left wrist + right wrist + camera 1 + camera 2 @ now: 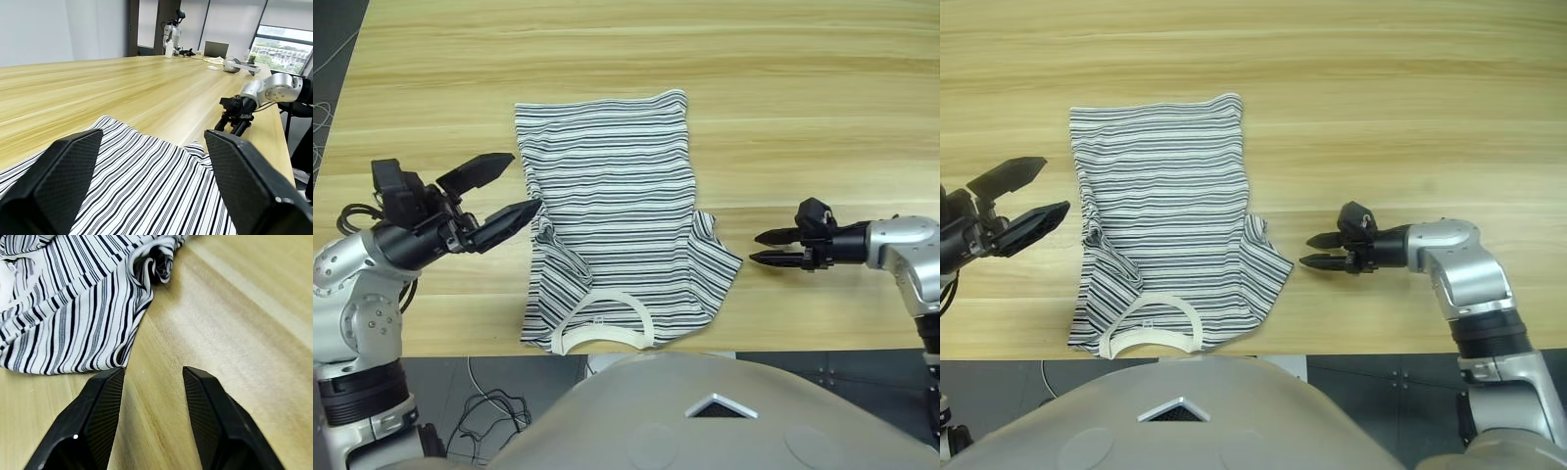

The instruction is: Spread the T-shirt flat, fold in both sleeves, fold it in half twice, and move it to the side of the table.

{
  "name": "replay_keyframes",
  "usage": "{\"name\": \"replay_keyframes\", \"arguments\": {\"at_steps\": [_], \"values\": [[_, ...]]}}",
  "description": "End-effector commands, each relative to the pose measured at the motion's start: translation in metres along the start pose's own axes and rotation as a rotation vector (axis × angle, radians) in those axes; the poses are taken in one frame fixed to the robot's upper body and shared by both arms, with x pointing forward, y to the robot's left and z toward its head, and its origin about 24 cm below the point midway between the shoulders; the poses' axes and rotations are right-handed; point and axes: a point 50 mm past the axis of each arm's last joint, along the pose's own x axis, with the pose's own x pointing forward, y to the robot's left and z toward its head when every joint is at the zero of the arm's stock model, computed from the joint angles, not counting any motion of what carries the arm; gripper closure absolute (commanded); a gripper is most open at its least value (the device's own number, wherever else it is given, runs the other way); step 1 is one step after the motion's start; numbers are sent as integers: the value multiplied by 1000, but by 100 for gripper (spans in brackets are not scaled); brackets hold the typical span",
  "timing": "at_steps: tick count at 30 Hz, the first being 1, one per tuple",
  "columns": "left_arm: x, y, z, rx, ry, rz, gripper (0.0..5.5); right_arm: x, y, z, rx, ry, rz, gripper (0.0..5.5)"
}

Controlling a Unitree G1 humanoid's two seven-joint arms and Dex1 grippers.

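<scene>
Overhead, the T-shirt (pixel 607 196) lay by the tabletop's (pixel 803 117) front edge; left wrist view showed the left gripper (pixel 154 136) wide open over it, right wrist view the right gripper (pixel 154 374) narrowly parted beside the unfolded sleeve (pixel 73 318), which a shallow pinch might bunch.

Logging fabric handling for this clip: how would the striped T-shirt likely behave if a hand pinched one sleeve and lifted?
Probably floppy: the T-shirt bunches into soft folds along its left edge. Likely light, as the thin sleeve lies low on the table. One pinch would probably drape the rest, not lift it flat.
</scene>
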Motion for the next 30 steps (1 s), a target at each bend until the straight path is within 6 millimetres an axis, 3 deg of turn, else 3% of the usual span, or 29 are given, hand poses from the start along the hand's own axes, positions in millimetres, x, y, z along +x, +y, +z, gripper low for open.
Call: {"name": "replay_keyframes", "arguments": {"at_steps": [1,9,23,30], "values": [[2,-3,-1,15,15,8,161,11,3,-9,56,25,6,329],[4,-6,-5,-5,19,0,161,15,12,-11,171,5,75,329],[8,-11,-15,-12,49,-2,161,20,14,-19,177,51,57,329],[9,-11,-15,-14,51,-5,161,22,21,-19,179,54,96,440]]}}
